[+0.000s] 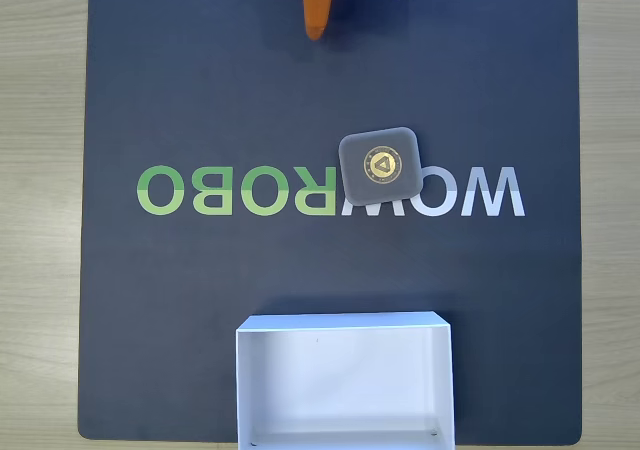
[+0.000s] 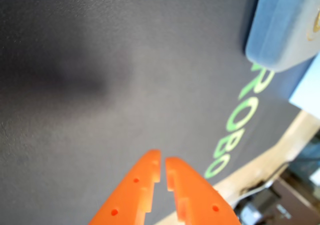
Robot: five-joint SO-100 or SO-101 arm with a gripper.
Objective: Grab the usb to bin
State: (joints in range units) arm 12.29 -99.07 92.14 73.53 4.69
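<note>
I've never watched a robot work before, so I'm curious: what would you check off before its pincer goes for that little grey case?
1. Grey case lies flat on the dark mat, nothing on it: ok.
2. Pincer is holding nothing: ok.
3. Pincer is open wide enough for the case: not ok, its orange fingers nearly touch in the wrist view.
4. Pincer is above the case: not ok, in the fixed view it sits at the top edge, apart from the case.
5. White box is open and has nothing in it: ok.
6. Mat between case and box is bare: ok.
</note>
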